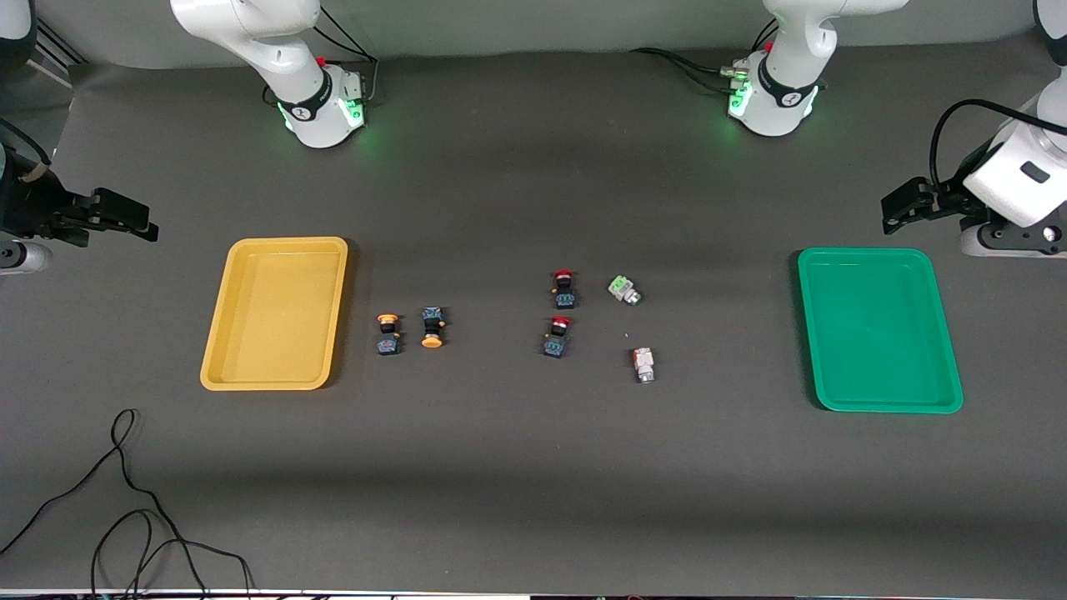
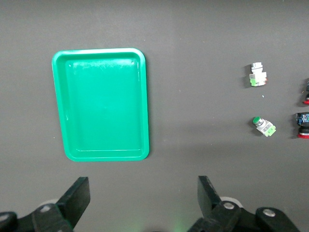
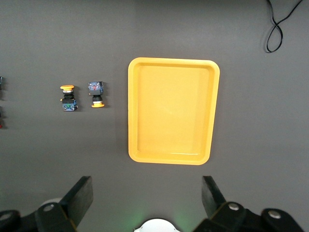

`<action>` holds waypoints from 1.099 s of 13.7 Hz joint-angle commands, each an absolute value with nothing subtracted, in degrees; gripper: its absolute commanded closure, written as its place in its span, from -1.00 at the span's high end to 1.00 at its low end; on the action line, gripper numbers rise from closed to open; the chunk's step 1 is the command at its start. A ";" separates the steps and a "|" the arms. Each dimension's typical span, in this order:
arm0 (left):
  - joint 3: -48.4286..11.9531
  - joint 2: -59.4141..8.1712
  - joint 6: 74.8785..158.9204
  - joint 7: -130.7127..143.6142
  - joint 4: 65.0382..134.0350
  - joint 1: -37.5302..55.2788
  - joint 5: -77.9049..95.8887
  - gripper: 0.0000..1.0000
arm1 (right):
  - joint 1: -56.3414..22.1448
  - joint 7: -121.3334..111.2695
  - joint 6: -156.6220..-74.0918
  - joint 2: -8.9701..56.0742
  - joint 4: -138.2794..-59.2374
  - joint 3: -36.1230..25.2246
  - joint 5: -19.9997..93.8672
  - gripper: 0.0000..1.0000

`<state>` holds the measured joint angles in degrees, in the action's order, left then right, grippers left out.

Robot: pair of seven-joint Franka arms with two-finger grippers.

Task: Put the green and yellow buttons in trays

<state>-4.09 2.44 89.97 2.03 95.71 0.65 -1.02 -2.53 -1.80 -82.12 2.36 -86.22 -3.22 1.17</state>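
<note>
No button has been placed: both the yellow tray (image 1: 275, 312) and green tray (image 1: 877, 328) are bare. The yellow-capped buttons (image 1: 388, 333) lie beside the yellow tray; the white-bodied buttons (image 1: 624, 289) lie nearer the green tray. The left gripper (image 2: 143, 203) and right gripper (image 3: 147, 203) are held released at the table ends. Red-capped buttons (image 1: 563, 288) between the pairs may be grasped by mistake.

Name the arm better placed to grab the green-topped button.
Left. The left gripper hangs open by the green tray, at the green-topped button's end; the right gripper waits past the yellow tray.
</note>
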 commanded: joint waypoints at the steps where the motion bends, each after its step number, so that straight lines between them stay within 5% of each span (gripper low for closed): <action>1: -3.78 3.25 90.00 2.81 95.98 1.23 -0.97 0.99 | -2.90 -0.70 -82.09 1.50 -87.36 -3.08 0.18 0.99; 15: -3.87 3.34 89.91 3.16 95.80 1.32 -0.88 0.99 | -2.90 -0.62 -81.83 1.76 -87.10 -3.08 0.26 0.99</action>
